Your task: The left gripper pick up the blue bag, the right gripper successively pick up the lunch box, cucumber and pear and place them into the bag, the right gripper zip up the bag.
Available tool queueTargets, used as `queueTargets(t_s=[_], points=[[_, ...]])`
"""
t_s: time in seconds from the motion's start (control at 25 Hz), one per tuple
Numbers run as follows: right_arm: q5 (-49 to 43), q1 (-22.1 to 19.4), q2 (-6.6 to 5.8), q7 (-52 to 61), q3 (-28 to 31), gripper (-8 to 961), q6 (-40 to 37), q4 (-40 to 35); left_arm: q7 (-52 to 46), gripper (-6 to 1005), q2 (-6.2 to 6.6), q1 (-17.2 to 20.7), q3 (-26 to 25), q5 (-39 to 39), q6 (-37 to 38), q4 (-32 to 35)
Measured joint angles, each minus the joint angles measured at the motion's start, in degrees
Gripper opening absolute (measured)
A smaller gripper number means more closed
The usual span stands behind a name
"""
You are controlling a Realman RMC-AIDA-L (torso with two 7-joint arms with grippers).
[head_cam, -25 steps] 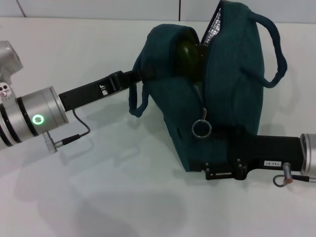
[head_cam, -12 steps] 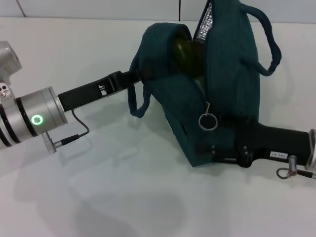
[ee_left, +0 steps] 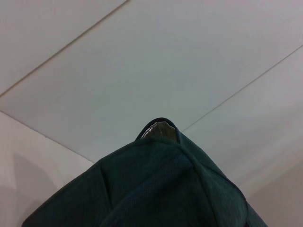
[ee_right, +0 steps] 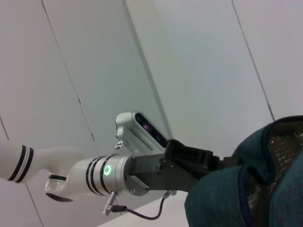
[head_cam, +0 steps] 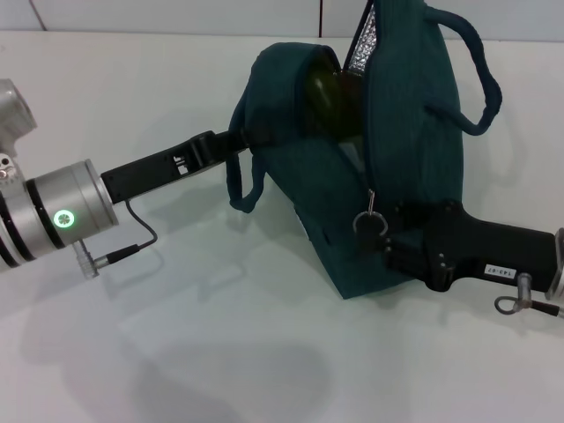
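**Blue bag: right gripper closes in on the zip pull**

Blue bag (head_cam: 388, 167) stands on the white table (head_cam: 220, 352) in the head view, its mouth agape, silver lining showing and a dark green rounded item, probably the cucumber (head_cam: 328, 97), inside. The left gripper (head_cam: 242, 137) holds the bag's left edge, fingers buried in fabric. Over the last second the right gripper (head_cam: 392, 242) has swung up from the bag's base to just beside the metal ring pull (head_cam: 370, 225); whether its fingers have clamped the ring I cannot tell. That points to zipping as the step in hand.

Left wrist view: only teal fabric (ee_left: 156, 189) and a sliver of foil.

Right wrist view: the bag's open rim (ee_right: 265, 179), with the left arm (ee_right: 118, 172) beyond it.
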Motion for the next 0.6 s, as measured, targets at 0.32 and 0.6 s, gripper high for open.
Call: queueTargets(t_s=[0.32, 0.6], points=[[0.0, -0.4, 0.0, -0.1, 0.1, 196, 0.6, 0.1, 0.0, 64, -0.02, 0.0, 0.0, -0.1, 0.0, 0.0], [1.3, -0.1, 0.0, 0.2, -0.8, 15, 0.9, 0.7, 0.0, 65, -0.02, 0.0, 0.0, -0.1, 0.0, 0.0]])
